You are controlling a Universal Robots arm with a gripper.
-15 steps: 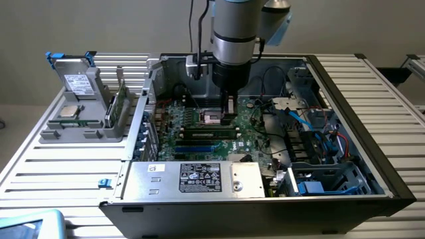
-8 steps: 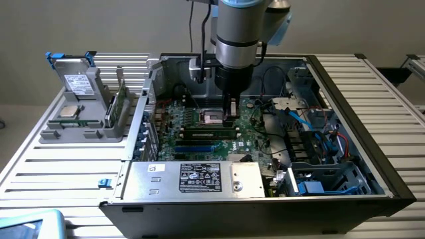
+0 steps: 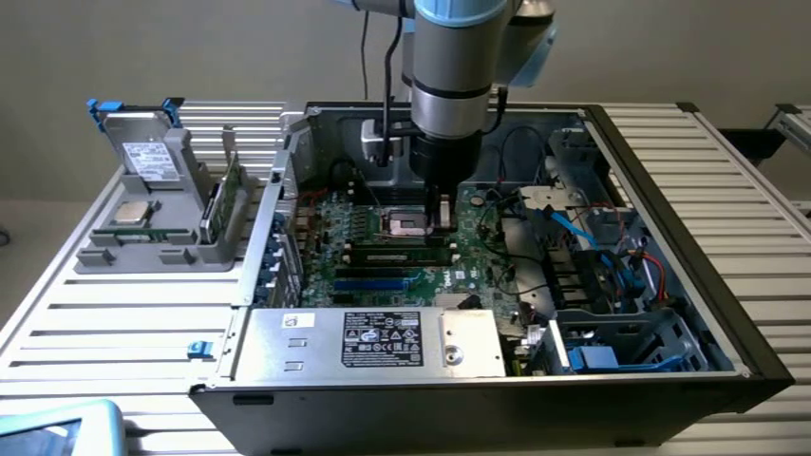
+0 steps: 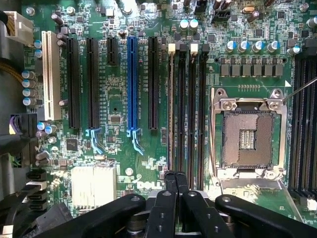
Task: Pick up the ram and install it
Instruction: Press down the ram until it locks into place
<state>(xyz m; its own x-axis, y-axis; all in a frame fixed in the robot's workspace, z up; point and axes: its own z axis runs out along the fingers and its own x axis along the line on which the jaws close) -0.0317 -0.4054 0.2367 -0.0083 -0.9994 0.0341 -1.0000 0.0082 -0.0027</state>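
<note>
Exterior view: the arm (image 3: 454,66) comes straight down from above into the open computer case (image 3: 685,218), its grey and blue wrist upright and its black gripper (image 3: 440,223) pointing at the motherboard (image 3: 380,275). The gripper hangs just over the board, close beside the square processor socket (image 3: 408,225) and just above the memory slots (image 3: 399,255) that run across the middle of the board.

Wrist view: the gripper (image 4: 176,181) looks squarely down on the board. Its two black fingers (image 4: 171,186) are pressed together with nothing between them, their tips over the row of black memory slots (image 4: 188,104) next to the open processor socket (image 4: 246,136). The blue expansion slot (image 4: 132,89) and the white one (image 4: 48,74) lie further off across the board.

The ram (image 3: 218,204) is outside the case, on the exterior view's left. It stands on its edge as a thin green stick in the grey holder (image 3: 159,256) on the slatted table (image 3: 114,332), well apart from the gripper. A square silver processor (image 3: 131,212) leans in the same holder beside it, and a drive with a white label (image 3: 155,157) stands behind.

A long dark green strip seems to lie along one of the memory slots in the exterior view, but I cannot tell whether it is a fitted stick or part of the slot.

The silver power supply box (image 3: 367,342) fills the near side of the case.
</note>
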